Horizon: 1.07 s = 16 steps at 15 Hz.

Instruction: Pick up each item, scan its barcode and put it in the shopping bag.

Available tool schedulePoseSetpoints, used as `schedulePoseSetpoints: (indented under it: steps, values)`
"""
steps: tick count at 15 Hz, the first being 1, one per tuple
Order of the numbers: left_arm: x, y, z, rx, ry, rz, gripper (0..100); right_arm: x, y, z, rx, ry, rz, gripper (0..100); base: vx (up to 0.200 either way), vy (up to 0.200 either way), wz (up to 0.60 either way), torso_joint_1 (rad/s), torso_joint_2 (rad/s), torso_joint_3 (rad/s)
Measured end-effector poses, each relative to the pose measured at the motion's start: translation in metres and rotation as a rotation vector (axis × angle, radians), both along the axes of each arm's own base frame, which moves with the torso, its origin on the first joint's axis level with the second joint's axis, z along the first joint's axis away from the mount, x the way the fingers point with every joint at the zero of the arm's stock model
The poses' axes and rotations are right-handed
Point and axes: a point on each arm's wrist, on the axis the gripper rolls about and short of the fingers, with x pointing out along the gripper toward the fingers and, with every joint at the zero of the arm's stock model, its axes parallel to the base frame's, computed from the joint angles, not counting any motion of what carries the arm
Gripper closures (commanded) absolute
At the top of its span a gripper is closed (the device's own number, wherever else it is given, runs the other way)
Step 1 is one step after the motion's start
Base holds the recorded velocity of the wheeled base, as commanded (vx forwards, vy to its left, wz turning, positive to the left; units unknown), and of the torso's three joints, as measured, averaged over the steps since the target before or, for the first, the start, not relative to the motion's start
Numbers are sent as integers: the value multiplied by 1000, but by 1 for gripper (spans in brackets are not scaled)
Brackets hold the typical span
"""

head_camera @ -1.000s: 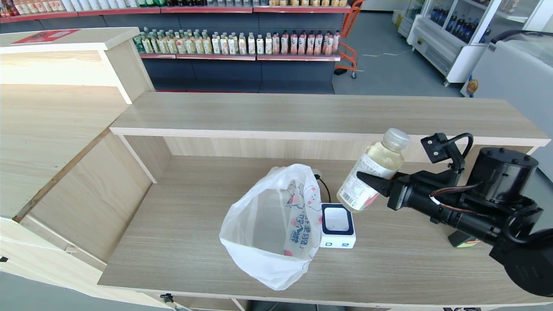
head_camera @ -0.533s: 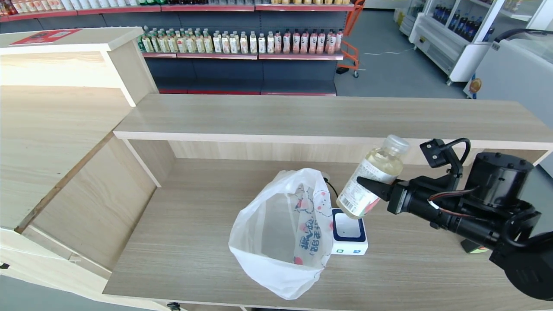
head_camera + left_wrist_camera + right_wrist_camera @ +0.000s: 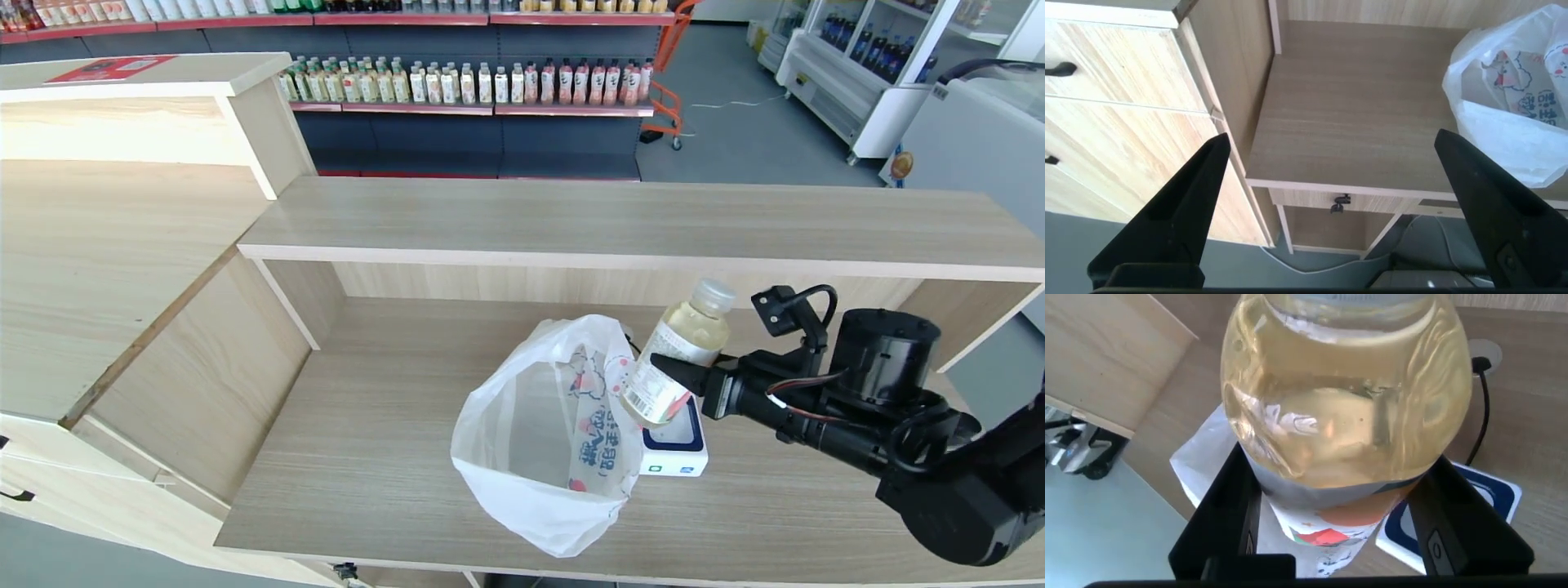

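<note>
My right gripper point(image 3: 665, 369) is shut on a clear bottle point(image 3: 678, 353) of pale yellow drink with a white label and clear cap. The bottle hangs tilted, cap away from me, its base just above the white scanner point(image 3: 674, 457) with the blue-rimmed window. An open white shopping bag point(image 3: 539, 457) stands against the scanner's left side. In the right wrist view the bottle point(image 3: 1347, 433) sits between the black fingers point(image 3: 1229, 510), with the scanner point(image 3: 1490, 498) beneath. My left gripper point(image 3: 1331, 220) is open, off the counter's front left edge, the bag point(image 3: 1511, 106) beyond it.
The lower wooden counter point(image 3: 392, 457) is walled by a raised shelf point(image 3: 620, 220) behind and a side panel point(image 3: 188, 384) on the left. A black cable point(image 3: 633, 347) runs behind the scanner. Store shelves of bottles point(image 3: 465, 82) stand far back.
The head camera has shifted. Relative to the scanner, my right gripper has carried the bottle left and lower, from beside the scanner to over its window, close to the bag.
</note>
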Motion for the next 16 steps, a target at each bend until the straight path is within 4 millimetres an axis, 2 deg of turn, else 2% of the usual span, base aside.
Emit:
schedulePoseSetpoints:
  steps: [4, 7, 12, 16]
  values:
    - [0, 0, 0, 0, 0, 1, 0, 26, 13, -39, -84, -91, 8, 100, 0, 0, 0, 0, 0, 0]
    - [0, 0, 0, 0, 0, 0, 0, 46, 35, -65, -112, -96, 45, 100, 0, 0, 0, 0, 0, 0]
    - [0, 0, 0, 0, 0, 0, 0, 78, 73, -88, -139, -145, 107, 100, 0, 0, 0, 0, 0, 0]
    - [0, 0, 0, 0, 0, 0, 0, 92, 86, -107, -226, -209, 130, 100, 0, 0, 0, 0, 0, 0]
